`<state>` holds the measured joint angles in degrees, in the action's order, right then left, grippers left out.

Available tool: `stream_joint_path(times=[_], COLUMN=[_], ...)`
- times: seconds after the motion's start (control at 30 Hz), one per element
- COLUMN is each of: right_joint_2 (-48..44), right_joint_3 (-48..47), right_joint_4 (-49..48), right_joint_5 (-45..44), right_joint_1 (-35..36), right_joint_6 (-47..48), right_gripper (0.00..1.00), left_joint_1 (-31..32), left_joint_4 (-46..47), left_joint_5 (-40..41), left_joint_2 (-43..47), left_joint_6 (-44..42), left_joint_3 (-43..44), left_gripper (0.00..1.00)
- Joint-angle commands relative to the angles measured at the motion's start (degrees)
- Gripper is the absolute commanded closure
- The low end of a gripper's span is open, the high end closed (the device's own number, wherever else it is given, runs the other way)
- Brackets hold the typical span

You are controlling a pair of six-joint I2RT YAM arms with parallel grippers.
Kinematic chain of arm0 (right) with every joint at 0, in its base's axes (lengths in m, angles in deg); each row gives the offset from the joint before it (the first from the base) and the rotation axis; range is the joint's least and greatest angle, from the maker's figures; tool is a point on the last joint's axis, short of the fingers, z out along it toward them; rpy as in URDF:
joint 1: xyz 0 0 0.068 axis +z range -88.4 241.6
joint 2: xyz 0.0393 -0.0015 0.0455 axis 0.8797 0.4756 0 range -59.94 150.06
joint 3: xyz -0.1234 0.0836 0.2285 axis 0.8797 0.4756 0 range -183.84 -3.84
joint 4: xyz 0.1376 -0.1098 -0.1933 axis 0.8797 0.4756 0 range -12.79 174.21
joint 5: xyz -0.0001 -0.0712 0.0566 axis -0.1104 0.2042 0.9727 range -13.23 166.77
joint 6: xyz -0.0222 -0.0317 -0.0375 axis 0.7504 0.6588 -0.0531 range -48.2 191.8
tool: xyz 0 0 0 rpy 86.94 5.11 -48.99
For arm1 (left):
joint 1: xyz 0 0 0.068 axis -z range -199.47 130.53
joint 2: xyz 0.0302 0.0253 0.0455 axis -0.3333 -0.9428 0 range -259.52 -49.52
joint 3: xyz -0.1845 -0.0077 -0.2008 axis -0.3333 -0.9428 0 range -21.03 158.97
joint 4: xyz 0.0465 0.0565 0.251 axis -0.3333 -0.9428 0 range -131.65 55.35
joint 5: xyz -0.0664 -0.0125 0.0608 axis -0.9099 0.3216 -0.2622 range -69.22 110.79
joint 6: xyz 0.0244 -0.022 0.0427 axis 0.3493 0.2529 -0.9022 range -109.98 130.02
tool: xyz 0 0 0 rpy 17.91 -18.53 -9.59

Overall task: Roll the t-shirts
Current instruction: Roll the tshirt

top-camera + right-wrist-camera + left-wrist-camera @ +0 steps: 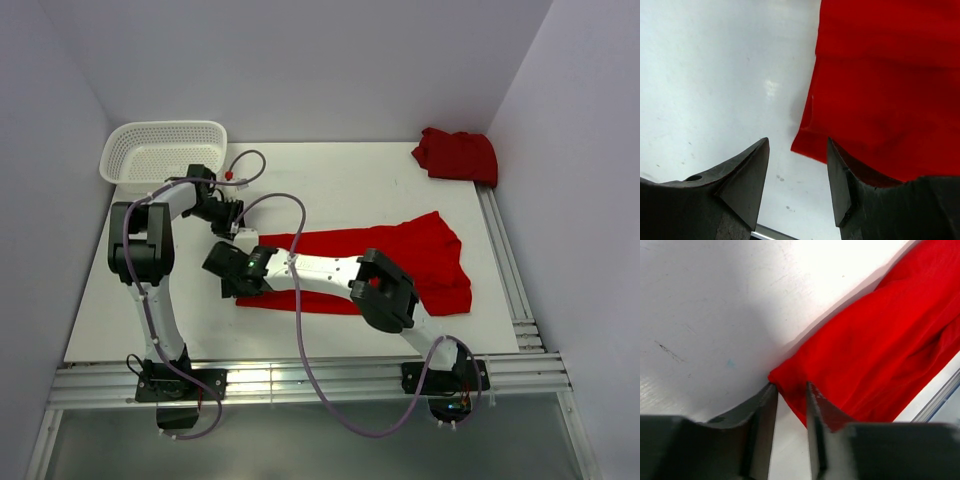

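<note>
**Since it's all floppy cloth, go for the corners**

Because these red tees are plain soft cloth, I'd expect them to weigh next to nothing and sag the moment they're lifted. They'll probably bunch or slide on the smooth white worktop [340, 185] rather than hold a shape. Nothing stiff, nothing fragile. Best place to take hold, I reckon, is both corners of one short end at once, so the roll starts straight.

One t-shirt [420, 245] lies flat as a long band, to the near right of the white mesh basket [165, 125]. The other tee [457, 156] is a crumpled heap across from the basket in the far right corner, well apart from it.

Left claw [790, 387] sits at the band's corner closest to the basket. Its fingers are at a narrow gap with the cloth's tip between them, and bare worktop shows through, so I wouldn't call it clamped. Right claw [797, 145] is at that end's other corner, a bit farther from the basket. It's partly open and gripping nothing, with the hem just beside one finger.

Texture-wise, the tees are matte cloth with soft folds and layers stacked along the edge. The basket is rigid perforated plastic with rounded corners. The risk I'd watch is pinching only the top layer.
</note>
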<state>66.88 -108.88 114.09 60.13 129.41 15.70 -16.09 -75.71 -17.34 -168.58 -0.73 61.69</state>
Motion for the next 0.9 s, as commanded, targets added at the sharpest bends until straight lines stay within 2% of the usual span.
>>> stream_joint_path(times=[0.0, 0.23, 0.43, 0.47, 0.57, 0.7, 0.87], right_joint_2=[0.62, 2.81, 5.1, 5.36, 6.15, 6.07, 5.98], right_joint_3=[-2.81, -3.69, -4.39, -4.48, -4.57, -5.35, -7.64], right_joint_4=[2.85, 7.15, 6.27, 6.36, 6.53, 7.15, 8.73], right_joint_5=[-0.94, -2.25, -1.02, -1.11, -1.11, -1.55, -1.99], right_joint_1=[1.36, 2.76, 3.12, 3.2, 3.29, 3.64, 4.78], right_joint_6=[-0.68, -3.93, -3.85, -4.02, -4.29, -4.46, -3.85], right_gripper=[0.43, 0.45, 0.59, 0.65, 0.71, 0.75, 0.75], left_joint_1=[0.49, 0.93, 1.02, 1.02, 1.1, 1.11, 1.11], left_joint_4=[1.24, 1.68, 1.42, 1.42, 1.33, 1.24, 1.07], left_joint_5=[0.6, 1.65, 1.74, 1.74, 1.92, 1.83, 1.66], left_joint_2=[-0.38, -0.9, -1.43, -1.43, -1.7, -1.78, -1.96], left_joint_6=[0.81, 1.07, 0.99, 0.99, 0.99, 0.99, 0.99], left_joint_3=[1.92, 2.36, 2.97, 3.06, 3.24, 3.5, 3.77], left_gripper=[0.69, 0.8, 0.89, 0.91, 0.95, 0.99, 1.0])
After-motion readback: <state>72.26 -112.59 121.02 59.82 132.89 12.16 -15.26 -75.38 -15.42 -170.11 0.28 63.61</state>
